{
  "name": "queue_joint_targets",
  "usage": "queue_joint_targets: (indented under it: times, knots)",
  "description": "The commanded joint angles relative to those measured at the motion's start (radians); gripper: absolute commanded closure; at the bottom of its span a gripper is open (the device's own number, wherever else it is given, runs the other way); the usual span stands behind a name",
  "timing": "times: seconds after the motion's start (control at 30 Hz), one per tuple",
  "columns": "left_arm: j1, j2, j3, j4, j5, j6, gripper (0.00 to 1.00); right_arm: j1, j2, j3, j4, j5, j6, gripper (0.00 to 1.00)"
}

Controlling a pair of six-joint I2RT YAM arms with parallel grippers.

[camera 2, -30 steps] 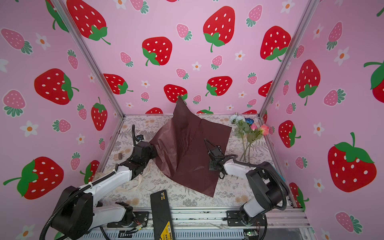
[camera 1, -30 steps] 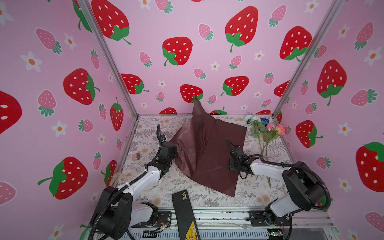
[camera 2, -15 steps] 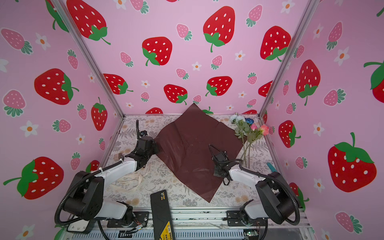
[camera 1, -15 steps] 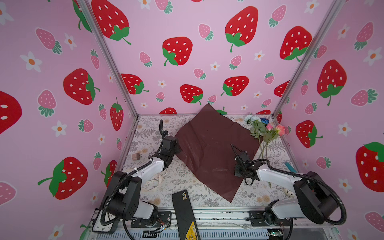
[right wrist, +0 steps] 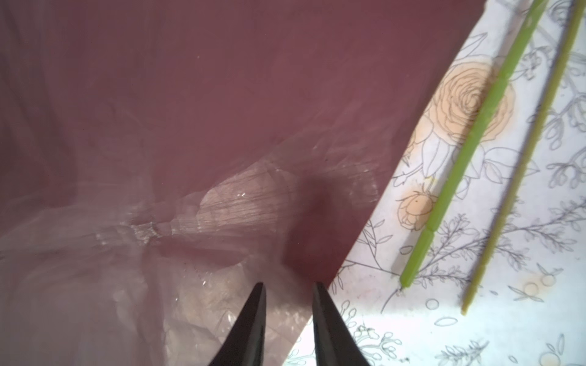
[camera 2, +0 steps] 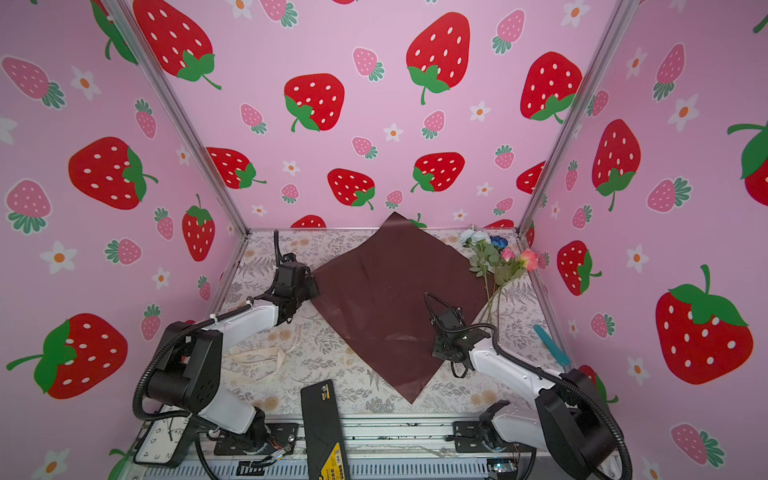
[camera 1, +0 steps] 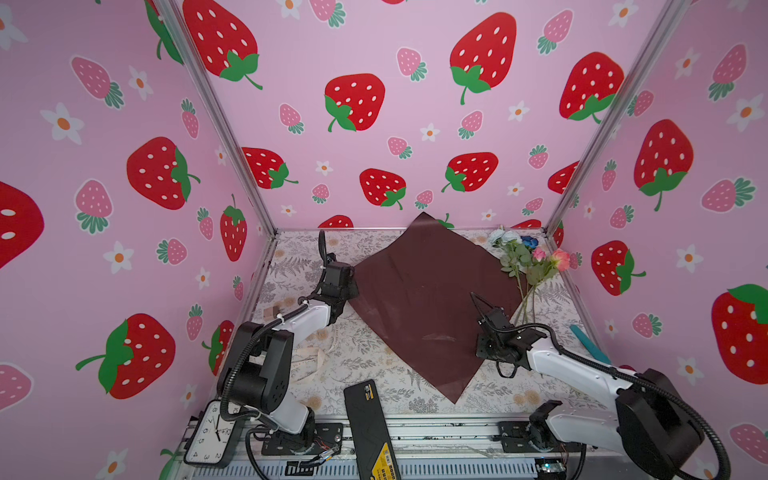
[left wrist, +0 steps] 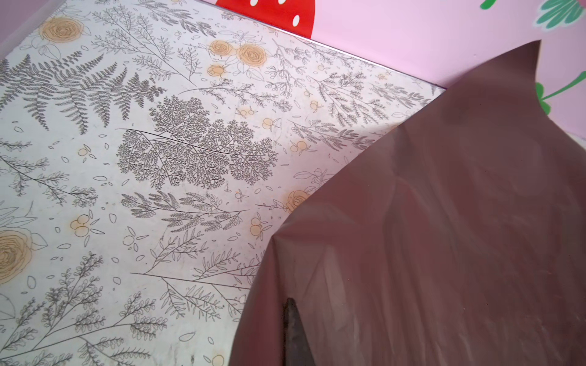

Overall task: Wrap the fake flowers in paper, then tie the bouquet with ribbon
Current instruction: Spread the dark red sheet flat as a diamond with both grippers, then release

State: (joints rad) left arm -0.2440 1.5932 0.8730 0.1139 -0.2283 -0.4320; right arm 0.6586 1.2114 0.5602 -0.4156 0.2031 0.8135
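The dark red wrapping paper lies spread as a diamond on the table. My left gripper is shut on its left corner. In the left wrist view the paper drapes over the closed gripper. My right gripper hovers over the paper's right edge. Its jaws stand a little apart with nothing between them, above the paper. The fake flowers lie loose at the back right. Two green stems run beside the paper's edge.
A cream ribbon lies at the front left, near small brown blocks. A black device and a clock sit at the front edge. A teal tool leans by the right wall. Pink walls close in three sides.
The paper stood raised in a peak and now lies flat and spread. My left gripper moved its corner toward the back. My right gripper moved toward the front right and its jaws parted slightly.
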Motion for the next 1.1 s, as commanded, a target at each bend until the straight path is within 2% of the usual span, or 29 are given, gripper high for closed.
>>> queue_joint_targets:
  times: [0.0, 0.27, 0.33, 0.43, 0.57, 0.67, 0.83, 1.07]
  knots:
    - [0.025, 0.03, 0.059, -0.021, 0.026, 0.026, 1.0, 0.001, -0.035, 0.028, -0.041, -0.001, 0.012, 0.68]
    - [0.093, 0.154, 0.174, -0.098, 0.097, 0.084, 1.0, -0.052, -0.063, 0.135, -0.057, 0.05, -0.066, 0.55]
    - [0.125, 0.197, 0.218, -0.125, 0.184, 0.079, 1.0, -0.075, -0.062, 0.152, -0.056, 0.063, -0.081, 0.52]
    - [0.159, 0.257, 0.326, -0.287, 0.255, 0.044, 1.0, -0.112, -0.062, 0.168, -0.051, 0.081, -0.112, 0.5]
    - [0.17, 0.253, 0.313, -0.304, 0.341, 0.013, 1.0, -0.166, -0.044, 0.158, 0.075, 0.052, -0.199, 0.49]
    - [0.17, 0.241, 0.298, -0.289, 0.356, 0.004, 1.0, -0.172, 0.036, 0.19, 0.182, 0.007, -0.291, 0.49]
    - [0.169, 0.249, 0.31, -0.301, 0.359, 0.001, 1.0, -0.172, 0.247, 0.309, 0.248, 0.027, -0.41, 0.49]
    - [0.171, 0.246, 0.311, -0.325, 0.384, 0.008, 1.0, -0.172, 0.496, 0.438, 0.258, 0.053, -0.456, 0.49]
